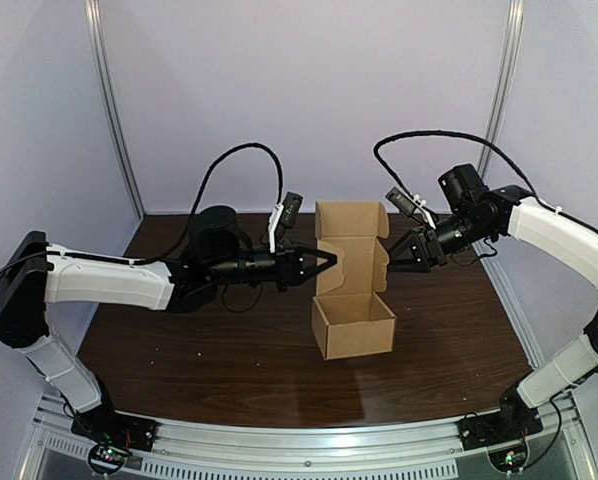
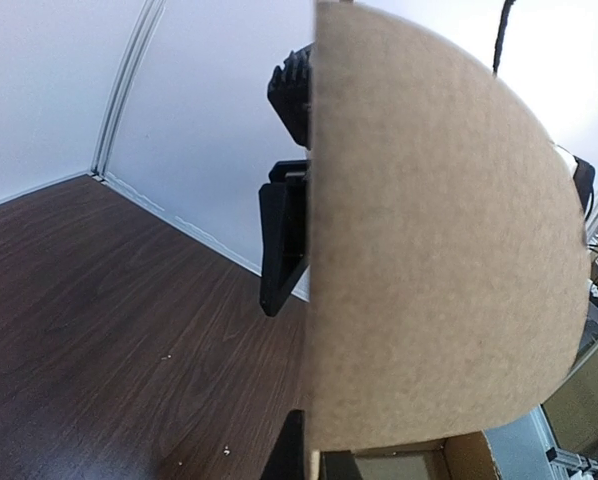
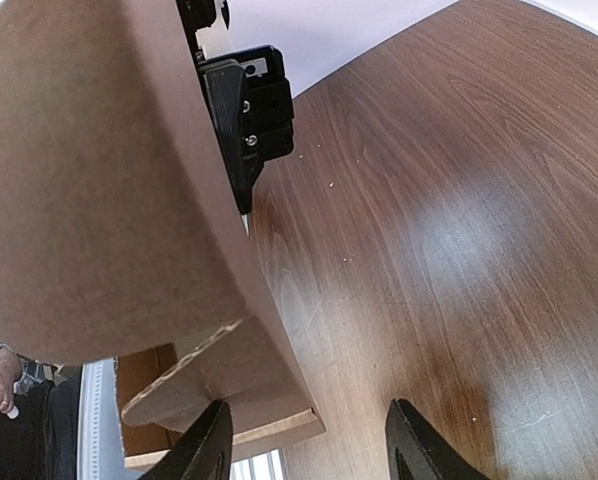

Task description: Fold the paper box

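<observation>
1. The left black pincer (image 1: 324,262) has its jaws closed on the rounded left flap (image 2: 429,250) of the brown corrugated cardboard box (image 1: 354,325).
2. The right black pincer (image 1: 393,262) is spread just beside the rounded right flap (image 1: 381,258) and grips nothing.
3. The box stands mid-desk with its square tray open and its flat lid (image 1: 351,222) upright behind.
4. The dark, glossy wood-grain desk (image 1: 179,350) lies beneath.

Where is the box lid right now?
Top view, centre: the lid stands upright behind the box tray, between the left gripper and right gripper.
</observation>
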### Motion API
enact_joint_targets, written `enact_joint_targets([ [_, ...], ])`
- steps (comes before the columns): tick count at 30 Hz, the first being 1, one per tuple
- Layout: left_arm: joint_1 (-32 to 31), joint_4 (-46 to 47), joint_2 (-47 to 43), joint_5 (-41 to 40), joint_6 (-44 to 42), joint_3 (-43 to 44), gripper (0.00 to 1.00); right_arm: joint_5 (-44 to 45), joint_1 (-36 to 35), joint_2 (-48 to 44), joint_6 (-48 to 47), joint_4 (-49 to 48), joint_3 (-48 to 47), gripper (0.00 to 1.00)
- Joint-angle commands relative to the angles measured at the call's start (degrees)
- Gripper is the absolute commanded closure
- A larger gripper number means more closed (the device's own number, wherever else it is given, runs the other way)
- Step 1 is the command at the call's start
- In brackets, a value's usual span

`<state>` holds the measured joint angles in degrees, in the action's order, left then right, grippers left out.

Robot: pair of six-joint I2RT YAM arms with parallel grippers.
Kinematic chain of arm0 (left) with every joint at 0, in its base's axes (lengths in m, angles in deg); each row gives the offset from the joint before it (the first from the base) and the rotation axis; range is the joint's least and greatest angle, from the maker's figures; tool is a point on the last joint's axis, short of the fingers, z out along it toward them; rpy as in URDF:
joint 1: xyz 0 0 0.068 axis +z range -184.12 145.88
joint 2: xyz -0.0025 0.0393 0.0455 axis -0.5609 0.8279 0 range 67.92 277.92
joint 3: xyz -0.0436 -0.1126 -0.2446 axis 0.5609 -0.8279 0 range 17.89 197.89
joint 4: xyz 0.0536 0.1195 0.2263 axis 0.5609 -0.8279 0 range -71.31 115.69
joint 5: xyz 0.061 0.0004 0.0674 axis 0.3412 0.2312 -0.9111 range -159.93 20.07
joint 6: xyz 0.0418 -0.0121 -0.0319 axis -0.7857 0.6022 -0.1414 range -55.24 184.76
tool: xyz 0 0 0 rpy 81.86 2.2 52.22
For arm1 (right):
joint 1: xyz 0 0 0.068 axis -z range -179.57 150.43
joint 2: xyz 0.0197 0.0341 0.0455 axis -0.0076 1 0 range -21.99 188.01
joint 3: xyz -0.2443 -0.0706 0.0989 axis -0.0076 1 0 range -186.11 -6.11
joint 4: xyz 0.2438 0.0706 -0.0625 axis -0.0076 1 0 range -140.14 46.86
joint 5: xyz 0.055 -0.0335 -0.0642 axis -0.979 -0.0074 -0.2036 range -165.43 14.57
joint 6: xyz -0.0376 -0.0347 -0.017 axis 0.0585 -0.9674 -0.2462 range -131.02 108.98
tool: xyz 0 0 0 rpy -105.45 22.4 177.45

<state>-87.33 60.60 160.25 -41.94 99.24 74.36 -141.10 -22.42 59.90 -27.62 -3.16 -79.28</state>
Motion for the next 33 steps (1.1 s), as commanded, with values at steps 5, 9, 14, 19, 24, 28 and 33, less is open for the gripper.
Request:
enact_joint_targets([
  [5, 0.44, 10.29, 2.99, 5.33, 5.64, 0.57, 1.0, -2.05, -4.47, 2.89, -1.14, 1.03, -3.24, 0.46],
  [9, 0.39, 13.98, 3.67, 7.1, 8.27, 0.49, 1.0, -3.19, -5.38, 4.48, -1.01, 1.26, -4.53, 0.5],
  [14, 0.4, 15.19, 3.74, 7.46, 9.57, 0.79, 1.0, -5.45, -6.27, 5.02, -2.58, 2.89, -4.98, 0.69],
  [19, 0.41, 17.81, 4.13, 7.11, 11.9, 1.02, 1.0, -6.47, -6.98, 3.86, -2.34, 2.23, -4.45, 0.89],
  [24, 0.47, 22.58, 5.27, 7.49, 16.04, 1.62, 1.0, -6.02, -7.03, 0.62, 7.92, -8.57, -1.1, 0.7],
  [28, 0.39, 26.49, 6.33, 7.51, 18.72, 2.06, 1.0, -5.74, -7.12, -1.36, 14.85, -16.16, 0.94, 0.65],
  [33, 0.39, 30.65, 7.48, 5.77, 21.43, 2.14, 1.0, -7.01, -7.21, -0.75, 21.08, -21.86, 1.1, 0.86],
])
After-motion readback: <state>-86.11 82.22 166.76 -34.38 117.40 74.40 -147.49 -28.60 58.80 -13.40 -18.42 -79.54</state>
